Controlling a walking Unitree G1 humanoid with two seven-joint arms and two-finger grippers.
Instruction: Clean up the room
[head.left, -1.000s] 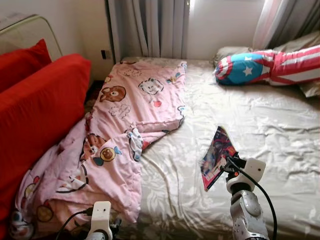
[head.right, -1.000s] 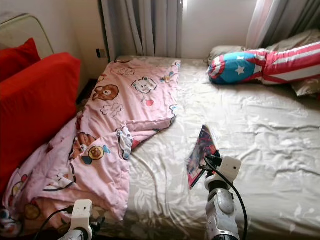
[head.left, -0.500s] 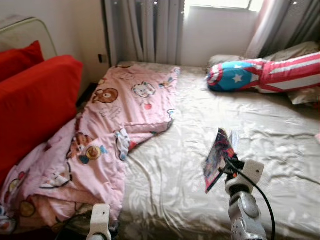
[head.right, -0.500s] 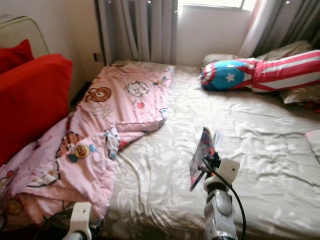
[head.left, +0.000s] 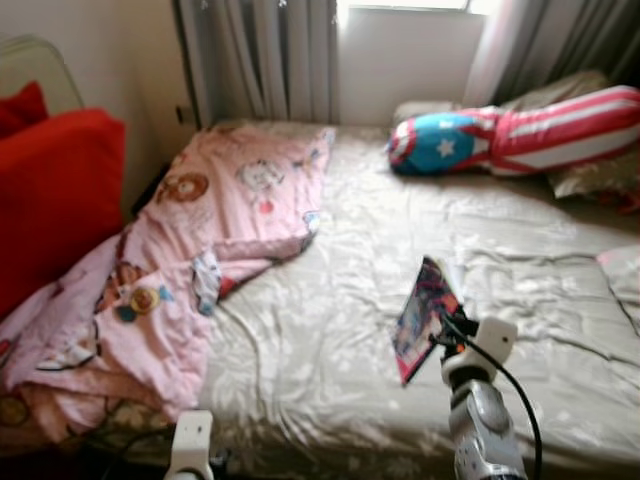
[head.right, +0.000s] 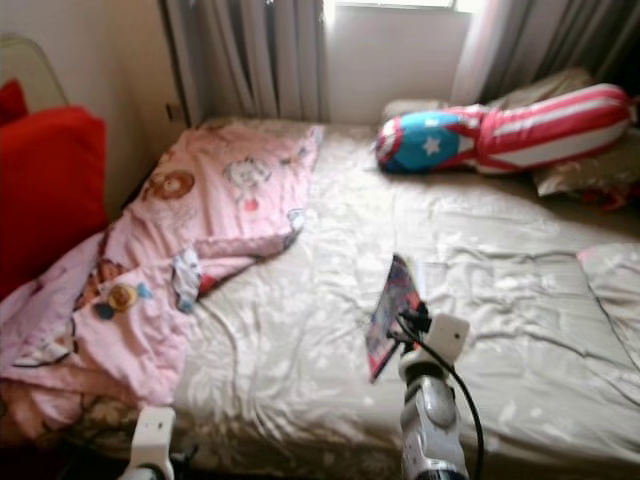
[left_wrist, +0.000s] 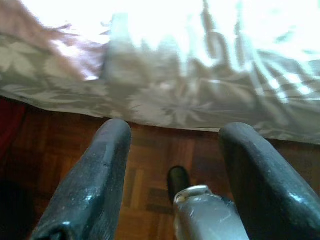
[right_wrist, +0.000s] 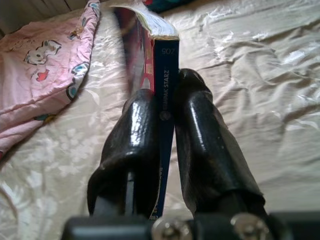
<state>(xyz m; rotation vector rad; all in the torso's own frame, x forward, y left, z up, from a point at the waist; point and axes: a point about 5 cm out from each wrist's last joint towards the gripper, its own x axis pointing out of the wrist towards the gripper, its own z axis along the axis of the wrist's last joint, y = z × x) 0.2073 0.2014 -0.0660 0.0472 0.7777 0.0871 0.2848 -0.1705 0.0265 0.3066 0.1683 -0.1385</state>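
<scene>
Currently shown, by label:
Right gripper (right_wrist: 162, 130): fingers clamped on a book (head.left: 422, 318), held above the bed (head.left: 330, 330).
Left gripper (left_wrist: 172, 170): fingers apart, hung low over wooden floor (left_wrist: 145, 150).
Blanket (head.left: 200, 230): pink, draped off the bed's left edge.

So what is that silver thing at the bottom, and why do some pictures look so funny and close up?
The silver things are a robot's arms. The two wide pictures come from cameras in its head, looking down at a bed with a shiny beige sheet. On the bed lie a pink cartoon blanket and a long pillow with stars and stripes. A red cushion stands beside the bed.

The close pictures come from tiny cameras on the wrists, looking along each hand's two black fingers. The right gripper is squeezing a thin book by its spine, holding it up above the sheet. The left gripper hangs low by the bed's edge, fingers apart, holding nothing, over a wooden floor.
</scene>
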